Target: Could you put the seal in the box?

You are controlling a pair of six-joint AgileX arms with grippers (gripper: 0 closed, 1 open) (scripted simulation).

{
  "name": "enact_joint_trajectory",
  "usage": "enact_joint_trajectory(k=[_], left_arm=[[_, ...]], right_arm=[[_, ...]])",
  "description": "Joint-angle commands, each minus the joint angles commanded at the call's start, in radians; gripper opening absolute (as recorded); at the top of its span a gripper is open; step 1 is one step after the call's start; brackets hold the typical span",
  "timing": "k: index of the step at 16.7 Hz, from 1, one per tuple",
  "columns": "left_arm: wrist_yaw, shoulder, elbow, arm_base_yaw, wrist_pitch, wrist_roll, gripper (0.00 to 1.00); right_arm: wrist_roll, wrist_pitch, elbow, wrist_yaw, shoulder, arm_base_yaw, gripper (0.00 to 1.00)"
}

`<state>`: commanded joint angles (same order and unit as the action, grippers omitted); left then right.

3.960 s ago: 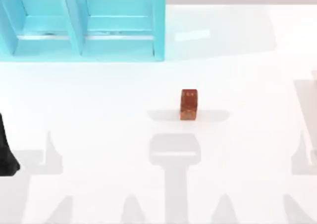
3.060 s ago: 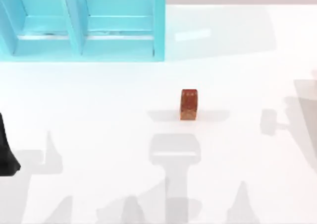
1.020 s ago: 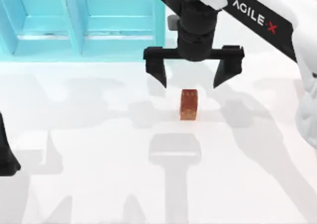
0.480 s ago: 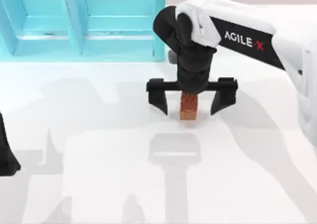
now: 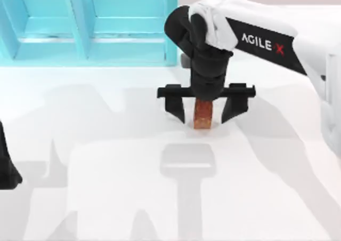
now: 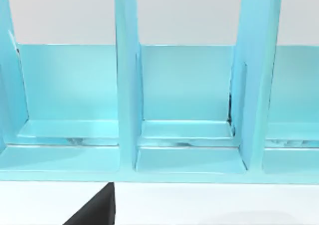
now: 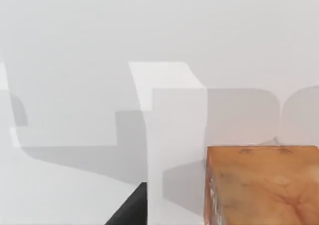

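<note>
White table: right gripper straddles upright seal, fingers spread, not touching. Turquoise box far-left. Left arm parked at left edge.

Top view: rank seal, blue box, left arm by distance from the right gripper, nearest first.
1. Seal: between the open fingers of the right gripper, mid-table.
2. Box: back left of the table; its right wall stands just behind the gripper.
3. Left arm: parked at the table's left edge, farthest.
</note>
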<state>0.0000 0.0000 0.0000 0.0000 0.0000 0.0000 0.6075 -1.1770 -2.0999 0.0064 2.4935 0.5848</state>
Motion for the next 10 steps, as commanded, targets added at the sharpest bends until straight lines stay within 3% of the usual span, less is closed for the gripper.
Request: enact_joint_trajectory(k=[8,10], left_arm=[[0.000,0.000,0.000,0.000,0.000,0.000,1.00],[0.000,0.000,0.000,0.000,0.000,0.000,1.00]], right_arm=[[0.000,0.000,0.000,0.000,0.000,0.000,0.02],[0.000,0.000,0.000,0.000,0.000,0.000,0.00]])
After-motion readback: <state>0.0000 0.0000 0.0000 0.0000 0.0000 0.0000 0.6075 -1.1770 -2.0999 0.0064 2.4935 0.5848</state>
